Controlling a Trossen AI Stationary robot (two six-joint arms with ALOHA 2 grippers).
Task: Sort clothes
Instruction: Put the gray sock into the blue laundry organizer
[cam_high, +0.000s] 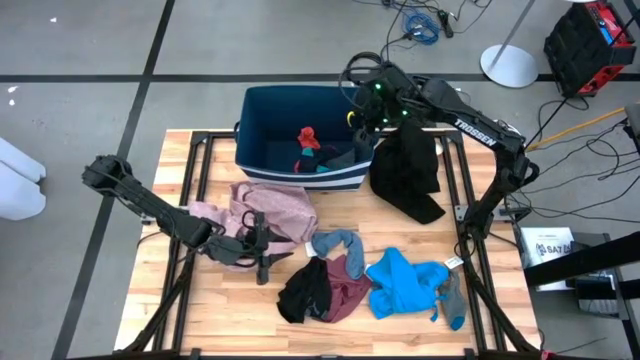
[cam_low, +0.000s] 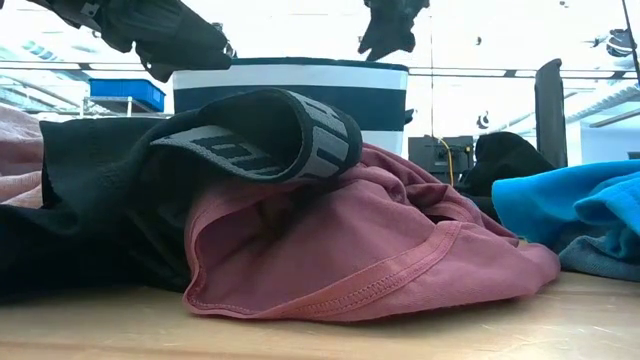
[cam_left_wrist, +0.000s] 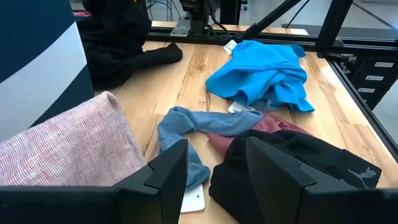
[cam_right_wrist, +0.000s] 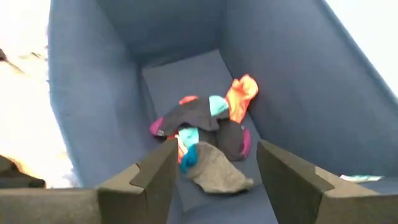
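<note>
The clothes are soft, light and floppy, best pinched at a raised fold or bunched edge. On the surface lie a pale pink garment, a black piece over a maroon one, a bright blue top and another black garment to the right of the bin, where small socks sit. The left hand, fingers spread, hovers near the pink garment. The right hand, spread and empty, hangs over the bin. The low view hides the socks behind the bin wall.
</note>
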